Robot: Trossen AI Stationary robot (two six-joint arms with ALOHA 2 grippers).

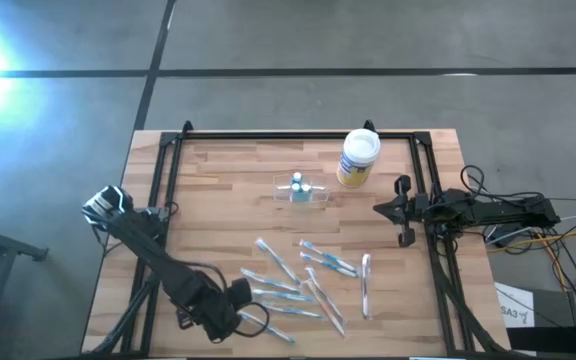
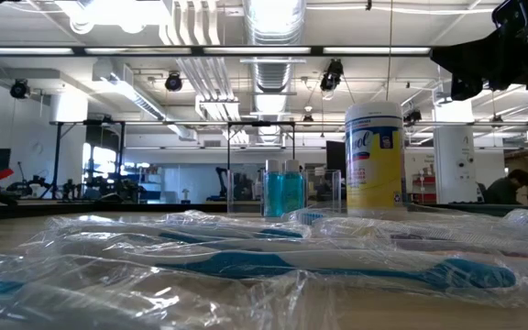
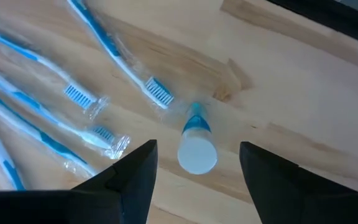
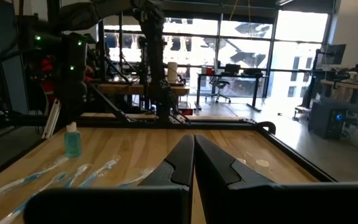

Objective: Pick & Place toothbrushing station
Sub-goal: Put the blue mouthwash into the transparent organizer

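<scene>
Left gripper (image 3: 194, 163), jaws wide, is hovering over a small bottle (image 3: 197, 149) at six o'clock; it should be centring before closing. Right gripper (image 1: 400, 211), jaws pressed together, is waiting at three o'clock.

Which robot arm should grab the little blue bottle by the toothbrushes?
Left. The left gripper is open, right above the little blue bottle, one finger on each side. The right gripper is shut, off at the table's right edge.

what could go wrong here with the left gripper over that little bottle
1. The small bottle stands upright between the fingers of the open left gripper; a glancing close might topple it.
2. A wrapped toothbrush lies with its head right beside the bottle, so its wrapper could be pinched along with it.
</scene>
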